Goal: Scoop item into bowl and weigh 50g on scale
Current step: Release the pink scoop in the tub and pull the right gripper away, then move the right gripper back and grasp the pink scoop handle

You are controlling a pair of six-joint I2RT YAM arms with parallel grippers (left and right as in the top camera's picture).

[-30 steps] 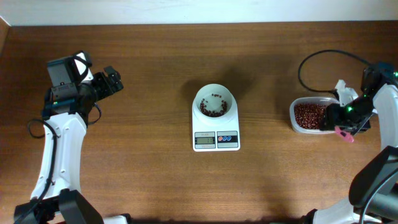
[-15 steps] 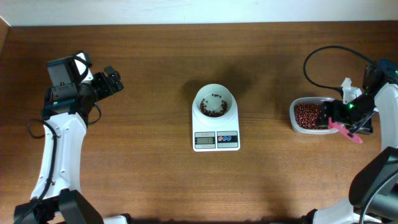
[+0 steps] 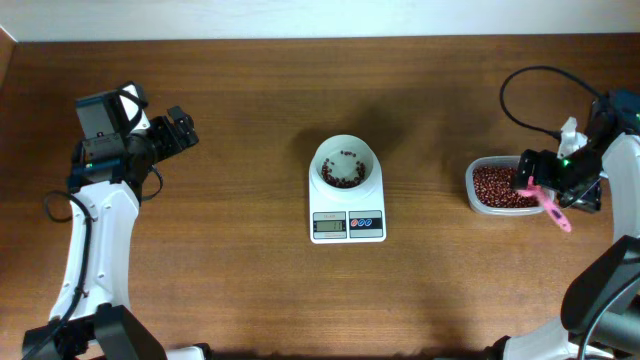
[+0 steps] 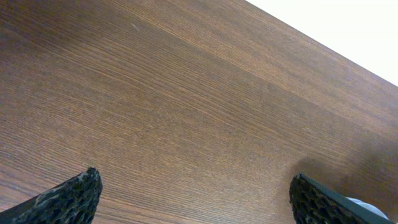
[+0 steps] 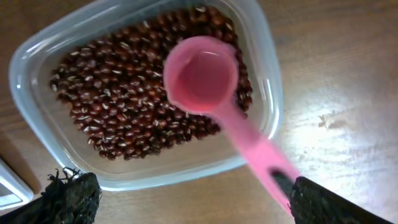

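Observation:
The white bowl [image 3: 346, 160] stands on the white scale [image 3: 347, 226] at mid-table, with a small heap of dark red-brown beans [image 3: 343, 178] inside. More beans [image 5: 124, 106] fill a clear tub [image 5: 37, 118]. A pink scoop [image 5: 202, 78] lies empty with its cup over these beans and its handle slanting across the tub's rim, ending beside one of my right fingers [image 5: 323, 199]. My right gripper [image 5: 193, 199] is open over the tub's near edge, gripping nothing. My left gripper [image 4: 196, 193] is open over bare wood at the far left [image 3: 180, 130].
The clear tub [image 3: 500, 187] sits near the table's right edge, with the pink scoop [image 3: 548, 203] sticking out toward the right arm. A black cable [image 3: 525, 95] loops behind the right arm. A corner of the scale [image 5: 9, 186] shows at the lower left of the right wrist view.
My right gripper has opened and drawn back to the right, leaving the pink scoop lying across the tub. The left arm, bowl and scale have not moved.

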